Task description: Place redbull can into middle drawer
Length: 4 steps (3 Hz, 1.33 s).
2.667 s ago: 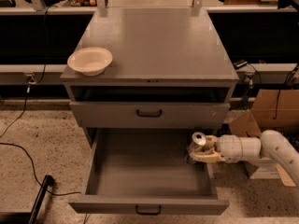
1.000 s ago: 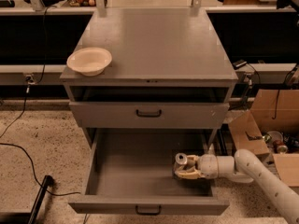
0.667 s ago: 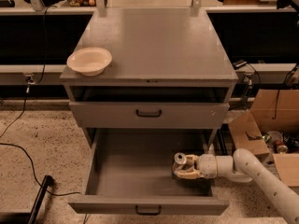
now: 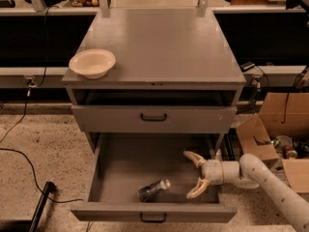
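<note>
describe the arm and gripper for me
The arm is a smooth, pale grey-white tube with rounded joints. It ends in a short cylindrical wrist and the gripper, at the right side of the drawer. Its two fingers are cream, curved and tapering, like claws. No cables or markings show.

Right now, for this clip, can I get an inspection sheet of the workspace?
Surface: grey cabinet top, carrying one bowl.
Job's things: redbull can lies on its side in the open middle drawer, near its front.
Clutter: cream bowl at the top's left front corner.
Gripper: gripper open, in the drawer's right part, beside the can, not touching it.
Cables: black cable on the floor, left.
Surroundings: cardboard boxes at right; upper drawer shut.
</note>
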Each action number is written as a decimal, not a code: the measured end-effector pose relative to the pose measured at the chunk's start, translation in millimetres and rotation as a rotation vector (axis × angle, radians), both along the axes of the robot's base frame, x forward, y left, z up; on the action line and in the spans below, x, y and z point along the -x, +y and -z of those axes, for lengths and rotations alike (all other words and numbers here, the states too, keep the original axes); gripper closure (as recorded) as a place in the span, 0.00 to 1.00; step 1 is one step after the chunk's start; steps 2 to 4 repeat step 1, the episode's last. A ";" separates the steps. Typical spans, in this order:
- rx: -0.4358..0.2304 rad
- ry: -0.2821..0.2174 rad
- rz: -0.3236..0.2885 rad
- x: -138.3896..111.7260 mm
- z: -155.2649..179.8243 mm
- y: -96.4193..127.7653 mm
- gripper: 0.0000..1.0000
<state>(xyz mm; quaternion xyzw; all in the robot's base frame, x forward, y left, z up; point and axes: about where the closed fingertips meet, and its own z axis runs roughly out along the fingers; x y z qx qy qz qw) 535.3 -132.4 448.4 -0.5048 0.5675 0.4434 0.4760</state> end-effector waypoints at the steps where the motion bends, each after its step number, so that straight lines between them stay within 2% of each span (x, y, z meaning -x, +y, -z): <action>1: 0.000 0.000 0.000 0.0 0.0 0.0 0.00; 4: 0.000 0.000 0.000 0.0 0.0 0.0 0.00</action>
